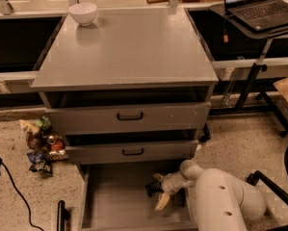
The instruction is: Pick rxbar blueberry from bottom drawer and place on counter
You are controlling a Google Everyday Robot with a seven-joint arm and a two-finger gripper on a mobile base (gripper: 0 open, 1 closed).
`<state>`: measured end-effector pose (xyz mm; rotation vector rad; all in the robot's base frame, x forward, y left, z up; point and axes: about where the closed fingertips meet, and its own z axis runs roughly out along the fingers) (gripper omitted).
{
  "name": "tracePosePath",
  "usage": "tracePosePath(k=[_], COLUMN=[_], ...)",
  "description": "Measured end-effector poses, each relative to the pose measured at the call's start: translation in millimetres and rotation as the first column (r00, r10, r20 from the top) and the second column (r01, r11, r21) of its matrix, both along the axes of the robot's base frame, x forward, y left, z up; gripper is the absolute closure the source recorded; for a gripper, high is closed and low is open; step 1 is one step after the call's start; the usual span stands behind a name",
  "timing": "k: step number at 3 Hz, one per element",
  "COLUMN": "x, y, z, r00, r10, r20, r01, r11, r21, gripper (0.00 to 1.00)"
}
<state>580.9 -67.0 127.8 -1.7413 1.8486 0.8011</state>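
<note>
The bottom drawer [112, 201] is pulled open, a long grey box low in the camera view. My gripper [159, 190] reaches into its right side from the white arm [220, 196]. It is open, with one finger behind and one in front of a small dark rxbar blueberry [151, 189] that lies on the drawer floor. The bar sits between the fingers. The grey counter [134, 47] is the cabinet top above.
A white bowl [83, 12] stands at the counter's back left. Two shallower drawers with black handles [130, 115] stick out above the bottom one. Colourful snack packets [40, 146] lie on the floor at left. A laptop desk [259, 8] stands at right.
</note>
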Motion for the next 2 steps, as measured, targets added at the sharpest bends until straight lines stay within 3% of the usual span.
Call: tracePosePath(k=[2], x=[1.7], y=[-0.8], z=[-16.7], r00=[0.9992], r10=[-0.004], r20=[0.038], r01=[0.006], r11=[0.999], r21=[-0.051], gripper=[0.42])
